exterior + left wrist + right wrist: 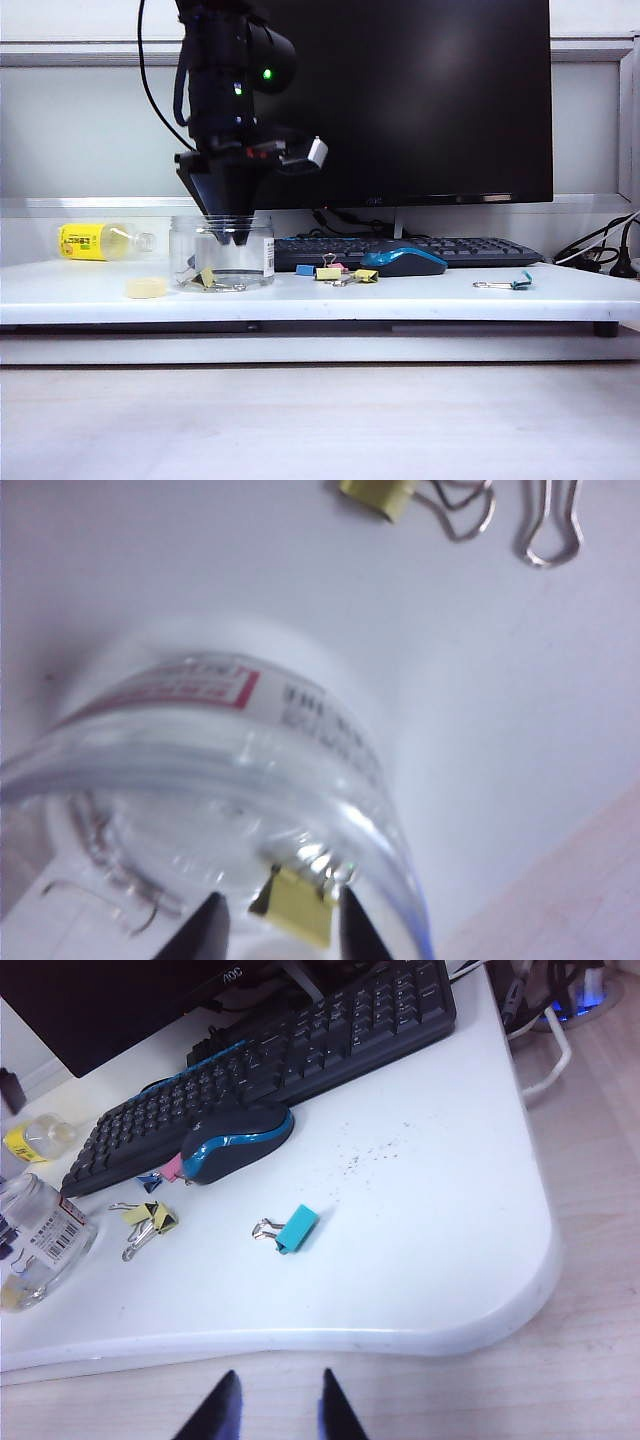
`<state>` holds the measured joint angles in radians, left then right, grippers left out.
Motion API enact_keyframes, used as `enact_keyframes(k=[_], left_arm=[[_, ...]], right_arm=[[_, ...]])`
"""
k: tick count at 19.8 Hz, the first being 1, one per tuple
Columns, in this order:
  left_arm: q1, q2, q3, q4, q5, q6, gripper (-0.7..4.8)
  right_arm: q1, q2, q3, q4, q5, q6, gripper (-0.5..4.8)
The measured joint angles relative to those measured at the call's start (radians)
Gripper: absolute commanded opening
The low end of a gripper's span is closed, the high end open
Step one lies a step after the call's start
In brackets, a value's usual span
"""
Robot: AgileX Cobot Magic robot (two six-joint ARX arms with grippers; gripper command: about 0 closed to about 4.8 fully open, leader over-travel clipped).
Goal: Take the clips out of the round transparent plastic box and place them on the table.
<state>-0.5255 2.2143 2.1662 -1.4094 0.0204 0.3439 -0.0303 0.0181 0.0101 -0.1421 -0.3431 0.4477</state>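
Note:
The round transparent plastic box [222, 252] stands on the left of the table [420, 297]. My left gripper [239, 236] points down into its mouth. In the left wrist view the left gripper [281, 892] is open, and a yellow clip [298, 908] lies lower in the box [330, 735] between the fingers. More clips [207, 277] rest on the box floor. Yellow, pink and blue clips [340, 272] lie on the table by the mouse, also seen as clips [150, 1218] from the right wrist. My right gripper [280, 1372] hangs open off the table's front edge, holding nothing.
A teal clip [515, 284] with long handles lies to the right. A pale yellow disc [146, 288] and a yellow-labelled bottle [100, 241] sit left of the box. A blue mouse [403, 261], keyboard [460, 250] and monitor [400, 100] fill the back.

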Motion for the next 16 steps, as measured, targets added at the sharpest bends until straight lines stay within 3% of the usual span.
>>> enact_keyframes(k=[9,16], left_arm=[[0.0,0.077,0.0,0.062,0.018,-0.024,1.55],[0.0,0.079,0.002,0.174,-0.034,-0.072,1.55]], right_arm=[[0.0,0.0,0.0,0.0,0.0,0.0,1.07],[0.0,0.0,0.0,0.0,0.0,0.0,1.07]])
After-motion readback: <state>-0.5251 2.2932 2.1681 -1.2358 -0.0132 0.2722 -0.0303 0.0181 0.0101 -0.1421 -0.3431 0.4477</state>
